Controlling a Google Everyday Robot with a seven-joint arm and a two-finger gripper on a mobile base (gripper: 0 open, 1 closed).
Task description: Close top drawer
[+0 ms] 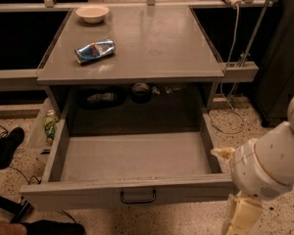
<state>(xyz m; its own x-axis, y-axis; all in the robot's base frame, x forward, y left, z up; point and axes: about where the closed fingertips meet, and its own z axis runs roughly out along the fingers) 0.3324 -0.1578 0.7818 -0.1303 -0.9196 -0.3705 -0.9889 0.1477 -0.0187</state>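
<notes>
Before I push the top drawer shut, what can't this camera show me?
Camera view:
- The claw, lower right beside the top drawer's front corner: its tip is cut off by the bottom edge.
- The dark things in the recess behind the drawer: shadowed under the tabletop, unidentifiable.
- Anything below the drawer: hidden by its front.

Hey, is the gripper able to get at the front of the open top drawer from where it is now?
Probably yes. The gripper hangs just off the right end of the top drawer, beside its front panel. Nothing stands between them, and the handle in the middle is unobstructed.
</notes>
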